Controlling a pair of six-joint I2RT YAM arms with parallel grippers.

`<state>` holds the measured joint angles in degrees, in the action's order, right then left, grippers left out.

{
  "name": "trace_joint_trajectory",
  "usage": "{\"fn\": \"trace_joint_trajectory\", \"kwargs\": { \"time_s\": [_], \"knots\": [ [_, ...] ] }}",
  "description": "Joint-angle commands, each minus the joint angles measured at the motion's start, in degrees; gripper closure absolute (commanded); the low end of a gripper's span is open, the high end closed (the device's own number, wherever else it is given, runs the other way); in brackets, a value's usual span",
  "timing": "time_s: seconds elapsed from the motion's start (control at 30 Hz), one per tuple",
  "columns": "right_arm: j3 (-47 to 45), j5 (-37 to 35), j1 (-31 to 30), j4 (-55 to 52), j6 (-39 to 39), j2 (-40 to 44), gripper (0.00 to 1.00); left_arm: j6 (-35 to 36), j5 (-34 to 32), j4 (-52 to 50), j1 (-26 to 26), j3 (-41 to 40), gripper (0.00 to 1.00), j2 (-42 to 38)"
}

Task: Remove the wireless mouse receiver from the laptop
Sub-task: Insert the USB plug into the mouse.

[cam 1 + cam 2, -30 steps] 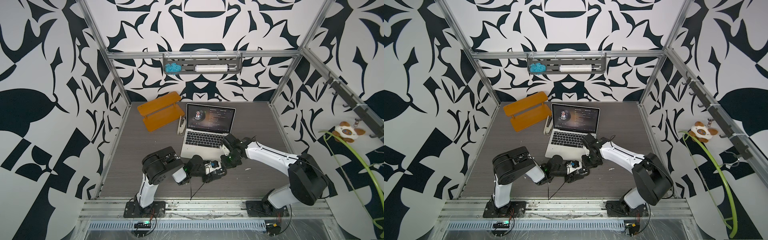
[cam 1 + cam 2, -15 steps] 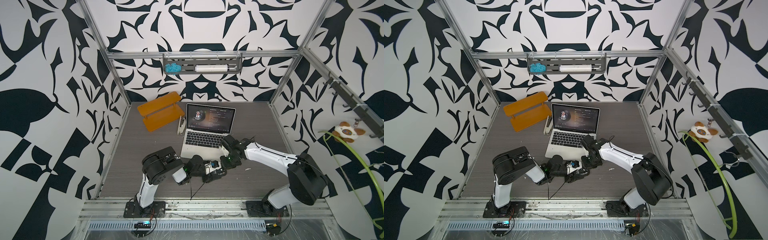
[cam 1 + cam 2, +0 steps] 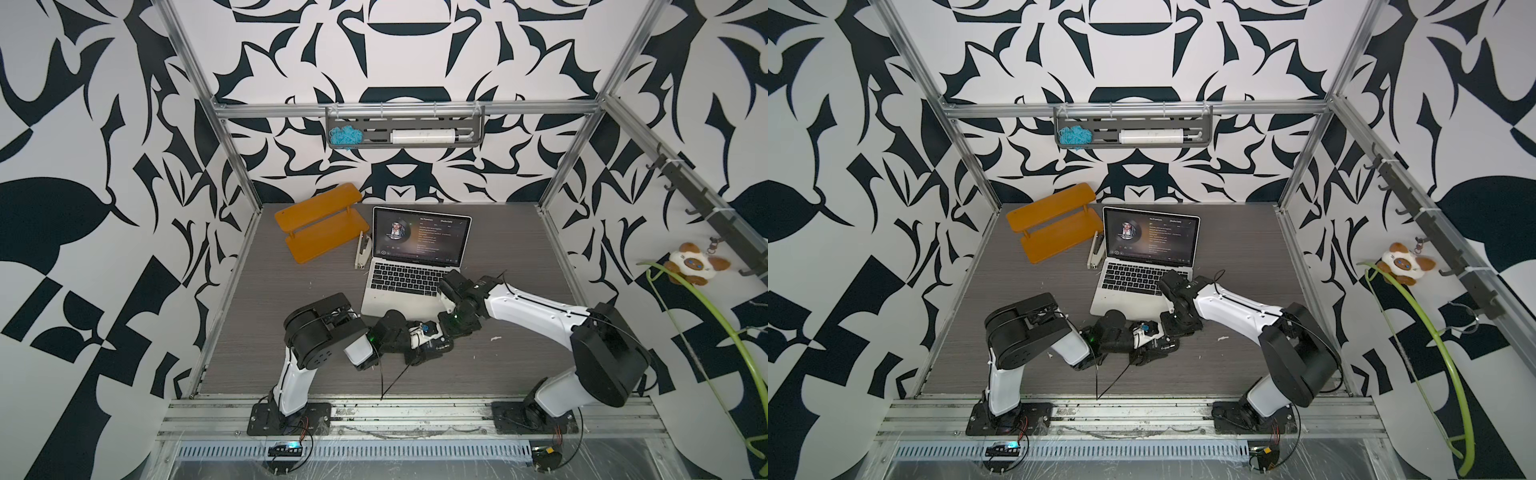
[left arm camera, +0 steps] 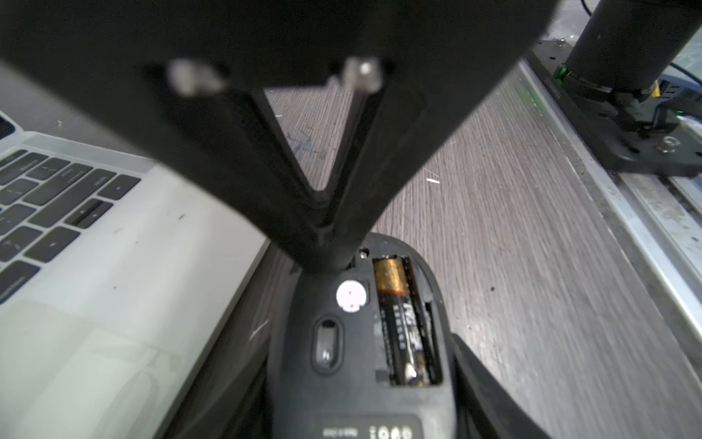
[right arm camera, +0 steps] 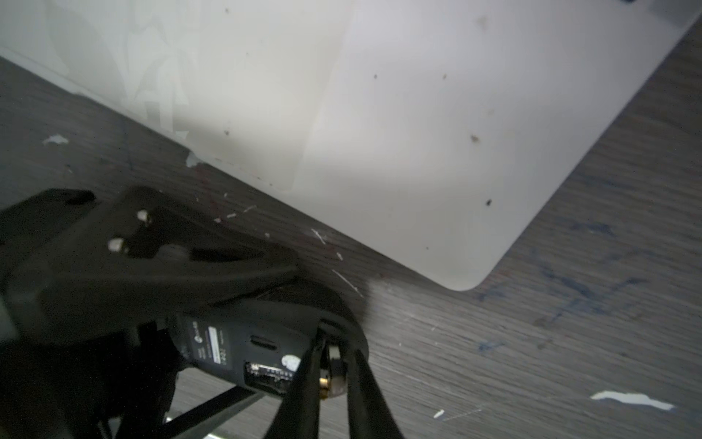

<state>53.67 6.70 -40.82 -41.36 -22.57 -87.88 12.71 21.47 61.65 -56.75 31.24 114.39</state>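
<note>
The upturned mouse was gripped by the left jaws beside the laptop; the receiver was seen between the right jaws, though whether it was clamped could not be told.

Laptop and orange shelf fill the back, open tabletop rightward
</note>
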Motion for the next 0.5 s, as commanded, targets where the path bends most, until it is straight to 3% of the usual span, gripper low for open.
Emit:
{"fn": "trace_joint_trajectory", "kwargs": {
  "time_s": [0.0, 0.37, 0.47],
  "knots": [
    [1.44, 1.72, -0.93, 2.99, -0.71, -0.52, 0.75, -0.76, -0.91, -14.27, -0.46, -1.63, 0.72, 3.12],
    [1.55, 0.42, -0.81, 2.47, -0.38, 0.46, 0.73, -0.67, -0.94, -14.79, -0.39, -1.36, 0.72, 3.46],
    [0.42, -1.36, 3.29, 2.28, -0.51, 3.37, 0.72, -0.59, -0.82, -15.11, -0.45, -1.27, 0.72, 3.47]
  ]
}}
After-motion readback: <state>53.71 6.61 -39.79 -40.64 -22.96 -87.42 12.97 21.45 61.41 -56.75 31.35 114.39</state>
